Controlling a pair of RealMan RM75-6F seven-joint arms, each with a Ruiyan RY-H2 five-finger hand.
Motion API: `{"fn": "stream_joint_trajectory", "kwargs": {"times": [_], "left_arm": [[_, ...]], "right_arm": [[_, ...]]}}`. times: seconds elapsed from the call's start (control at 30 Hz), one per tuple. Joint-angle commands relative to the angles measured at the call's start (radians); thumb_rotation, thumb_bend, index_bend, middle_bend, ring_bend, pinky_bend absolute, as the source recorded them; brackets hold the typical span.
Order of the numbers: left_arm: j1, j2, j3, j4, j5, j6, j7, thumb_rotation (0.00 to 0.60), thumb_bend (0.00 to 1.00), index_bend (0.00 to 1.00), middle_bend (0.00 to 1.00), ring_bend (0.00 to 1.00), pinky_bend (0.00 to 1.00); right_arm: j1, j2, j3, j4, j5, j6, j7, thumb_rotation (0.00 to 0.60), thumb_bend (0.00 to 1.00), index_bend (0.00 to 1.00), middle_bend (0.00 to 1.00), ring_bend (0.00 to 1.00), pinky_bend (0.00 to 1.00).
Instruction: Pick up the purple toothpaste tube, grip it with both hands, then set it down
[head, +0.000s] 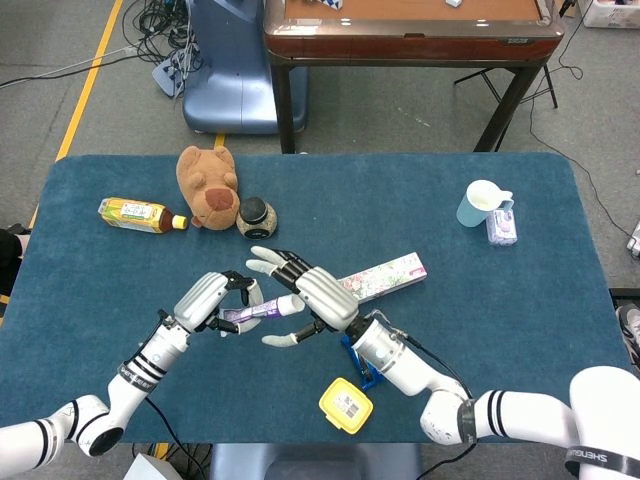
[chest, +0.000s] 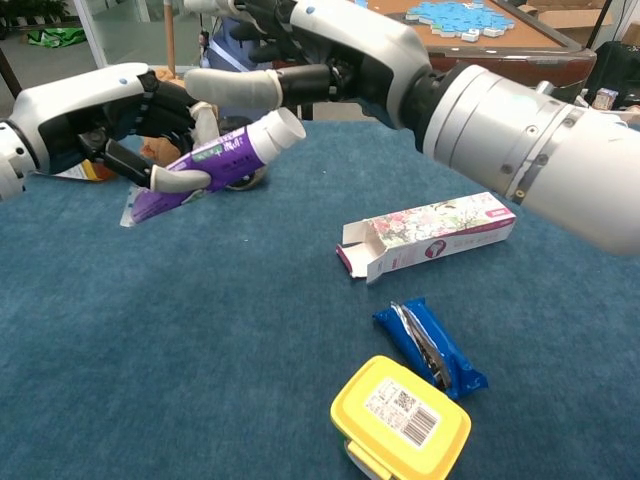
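Observation:
The purple toothpaste tube (head: 252, 313) (chest: 214, 162) hangs above the blue table (head: 520, 320), white cap pointing right and slightly up. My left hand (head: 205, 300) (chest: 105, 112) grips the middle of its body. My right hand (head: 310, 293) (chest: 335, 55) reaches in from the right with fingers spread around the cap end. Its thumb (chest: 235, 85) lies just over the cap in the chest view. The right hand's fingers have not closed on the tube, and I cannot tell whether they touch it.
A floral carton (head: 382, 276) (chest: 430, 232) lies right of the hands. A blue wrapper (chest: 430, 345) and a yellow box (chest: 400, 420) lie near the front edge. A plush bear (head: 207, 185), a bottle (head: 140, 214) and a dark jar (head: 256, 217) sit back left, a cup (head: 482, 202) back right.

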Motion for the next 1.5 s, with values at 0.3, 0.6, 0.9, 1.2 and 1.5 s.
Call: {"fn": "stream_joint_trajectory", "kwargs": {"times": [0.3,0.6,0.9,1.2,1.5], "left_arm": [[-0.005,-0.005,-0.009,0.0,-0.003,0.006,-0.002,0.6,0.42,0.56,0.67,0.55,0.36],[-0.007,-0.002,-0.012,-0.002,-0.003,0.011,-0.007,0.6,0.42,0.56,0.67,0.55,0.36],[-0.012,-0.008,-0.017,0.0,-0.011,0.005,-0.012,0.6,0.43,0.56,0.67,0.54,0.36],[-0.019,-0.011,-0.029,-0.004,-0.024,-0.002,-0.026,0.6,0.43,0.56,0.67,0.55,0.36],[-0.024,-0.005,-0.036,-0.011,-0.03,-0.009,-0.038,0.6,0.43,0.56,0.67,0.54,0.36]], "right_arm": [[0.026,-0.08,-0.013,0.083,-0.019,0.013,0.119,0.346,0.0,0.0,0.0,0.0,0.0],[0.039,-0.108,-0.019,0.13,-0.035,0.025,0.181,0.295,0.0,0.0,0.0,0.0,0.0],[0.046,-0.134,-0.015,0.174,-0.047,0.056,0.213,0.296,0.0,0.0,0.0,0.0,0.0],[0.054,-0.172,-0.016,0.222,-0.075,0.105,0.269,0.295,0.0,0.0,0.0,0.0,0.0],[0.065,-0.185,-0.025,0.242,-0.1,0.131,0.308,0.296,0.0,0.0,0.0,0.0,0.0]]}}
